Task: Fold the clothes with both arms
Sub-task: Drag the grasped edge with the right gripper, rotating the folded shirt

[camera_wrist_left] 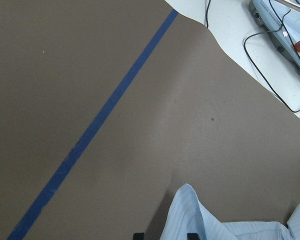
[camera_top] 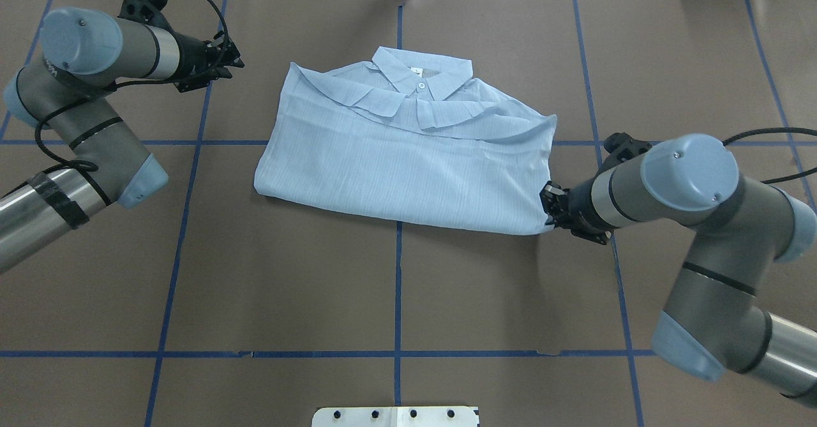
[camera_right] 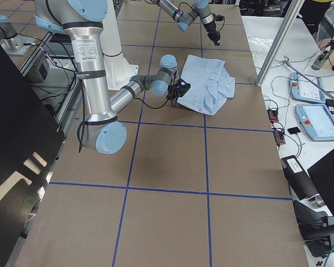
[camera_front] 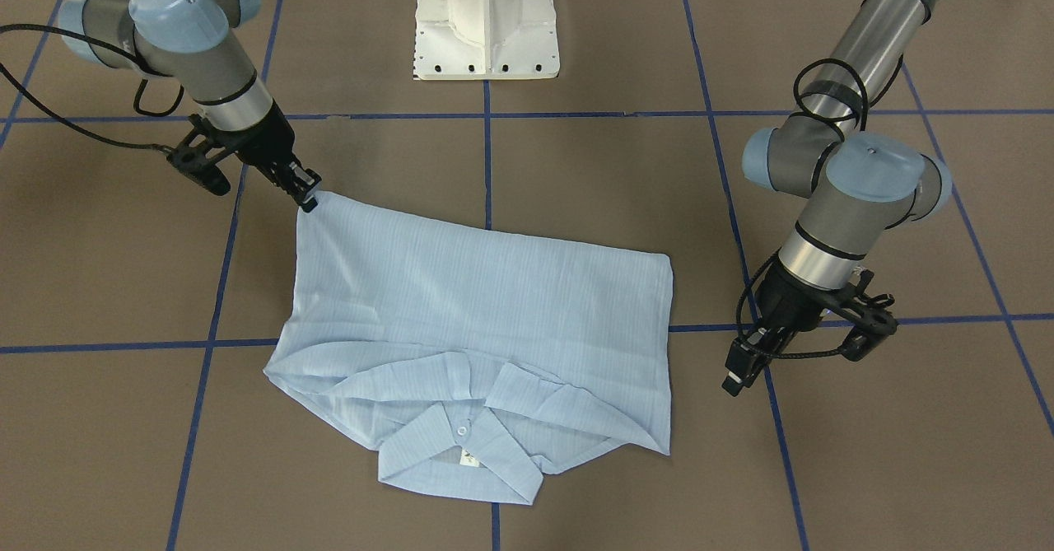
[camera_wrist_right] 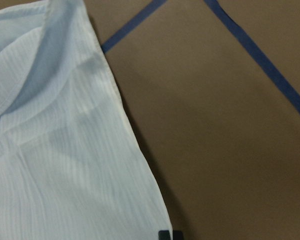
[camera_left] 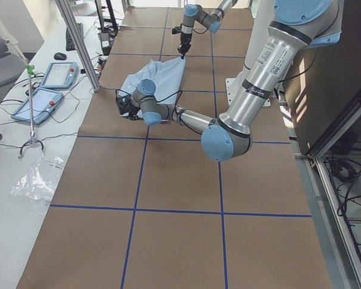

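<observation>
Well, my right gripper [camera_front: 309,197] is clenched on one hem corner of the shirt [camera_front: 478,312], and that corner rises in a small peak to my fingertips while the rest lies flat. My left gripper [camera_front: 734,380] is released, jaws apart, low over the table [camera_front: 576,164] just off the shirt's opposite side, up by the shoulder end, not touching cloth.

On the outer side of each gripper there is bare brown surface crossed by blue tape lines [camera_front: 487,164]. Between my right gripper and my white base [camera_front: 486,20] the table lies open too. Beyond my left gripper, the table's far edge runs close by, and the collar [camera_front: 461,452] lies near that edge.

I count one shirt and two arms, each with one gripper. One white button [camera_front: 462,430] shows at the neck, with one small label [camera_front: 469,458] just beside it.

The shirt spans the gap between my two grippers, folded into a wide, roughly rectangular bundle. It is thin, pale blue and faintly striped. The folded side edge by my left gripper is straight. The shoulder region near the collar bunches in overlapping flaps, and the collar points spread open toward the far edge. From my right wrist I see the hem running straight down into my fingertips.
</observation>
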You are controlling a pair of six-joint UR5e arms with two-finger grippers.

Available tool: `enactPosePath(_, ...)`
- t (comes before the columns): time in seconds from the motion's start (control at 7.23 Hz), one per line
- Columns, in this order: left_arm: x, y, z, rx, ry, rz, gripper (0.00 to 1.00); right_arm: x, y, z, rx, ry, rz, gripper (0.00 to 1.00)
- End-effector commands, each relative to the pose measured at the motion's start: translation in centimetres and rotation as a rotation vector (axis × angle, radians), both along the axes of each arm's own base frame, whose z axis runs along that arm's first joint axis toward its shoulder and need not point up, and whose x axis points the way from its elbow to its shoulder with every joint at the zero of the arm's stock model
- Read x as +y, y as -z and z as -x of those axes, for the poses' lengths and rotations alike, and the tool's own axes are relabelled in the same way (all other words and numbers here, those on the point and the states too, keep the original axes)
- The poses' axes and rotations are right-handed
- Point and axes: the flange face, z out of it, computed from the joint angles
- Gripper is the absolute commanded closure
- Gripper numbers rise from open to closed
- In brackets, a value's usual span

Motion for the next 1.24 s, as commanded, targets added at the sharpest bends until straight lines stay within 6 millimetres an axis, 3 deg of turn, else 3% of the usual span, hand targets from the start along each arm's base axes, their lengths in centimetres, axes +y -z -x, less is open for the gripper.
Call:
enactPosePath(0.0, 3.5, 2.8, 1.1, 0.065, -0.050, -0.033, 0.60, 9.0, 0.9, -1.2, -0.040, 0.231, 0.084, 1.00)
enactPosePath(0.14, 6.3, 3.3, 2.6, 0.103, -0.119, -0.039, 0.60, 13.0, 1.0, 0.3, -0.053, 0.357, 0.123, 1.00)
enactPosePath(0.28, 8.2, 4.1, 3.6, 0.131, -0.154, -0.050, 0.59, 16.3, 2.0, -0.7, -0.084, 0.466, 0.162, 1.00)
enactPosePath(0.41, 9.5, 5.0, 3.3, 0.176, -0.169, -0.009, 0.58, 19.9, 1.6, -1.6, -0.086, 0.590, 0.228, 1.00)
enactPosePath(0.55, 11.5, 6.3, 1.7, 0.214, -0.195, 0.014, 0.58, 23.8, 2.5, -1.2, -0.087, 0.676, 0.254, 0.98)
enactPosePath(0.69, 14.0, 8.0, 0.1, 0.271, -0.219, 0.062, 0.55, 26.2, 3.5, -0.7, -0.075, 0.681, 0.335, 0.03)
enactPosePath(0.97, 20.0, 8.6, -3.0, 0.335, -0.268, 0.166, 0.50, 23.4, 3.7, -1.5, -0.084, 0.593, 0.354, 0.00)
enactPosePath(1.11, 23.2, 8.7, -5.5, 0.360, -0.243, 0.218, 0.49, 19.7, 4.8, -2.6, -0.124, 0.501, 0.332, 0.00)
